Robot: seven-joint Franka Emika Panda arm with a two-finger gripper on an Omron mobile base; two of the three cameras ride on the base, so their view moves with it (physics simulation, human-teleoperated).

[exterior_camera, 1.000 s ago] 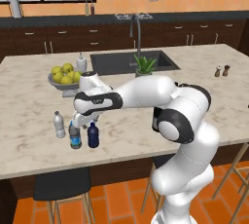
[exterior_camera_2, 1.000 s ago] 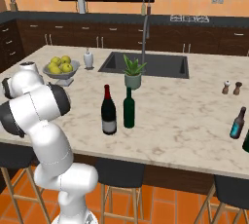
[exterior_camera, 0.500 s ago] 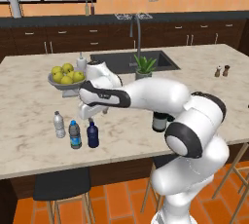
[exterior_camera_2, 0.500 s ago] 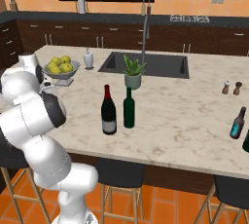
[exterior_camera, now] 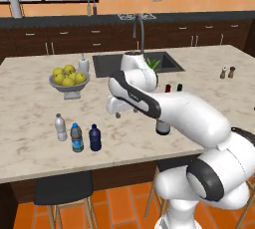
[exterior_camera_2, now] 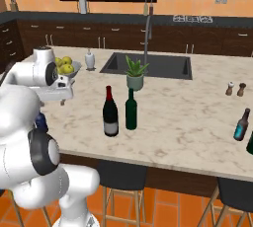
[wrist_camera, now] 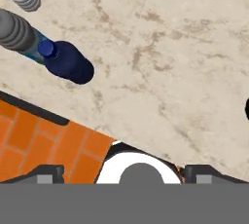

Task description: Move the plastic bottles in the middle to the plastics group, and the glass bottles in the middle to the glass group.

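Nearest the front edge of the island counter (exterior_camera: 30,103), toward its left end, the navy-blue plastic bottle (exterior_camera: 94,138) now stands free, upright and just beside the grey bottle with the blue label (exterior_camera: 76,137), with the clear white-capped bottle (exterior_camera: 61,127) at the far end of the same short row. A second ago the gripper (exterior_camera: 118,115) was down at this bottle; it has since let go and lifted off toward the counter's middle, and in the hand view its finger tips stand wide apart with nothing between them. So the plastic half of the job looks done. Farther back, at the counter's middle, the near-black wine bottle with the reddish neck (exterior_camera_2: 110,115) and the dark green wine bottle (exterior_camera_2: 131,110) stand untouched, just beside each other. They are probably bound for the brown bottle with a teal label (exterior_camera_2: 241,125) at the right edge, well apart.
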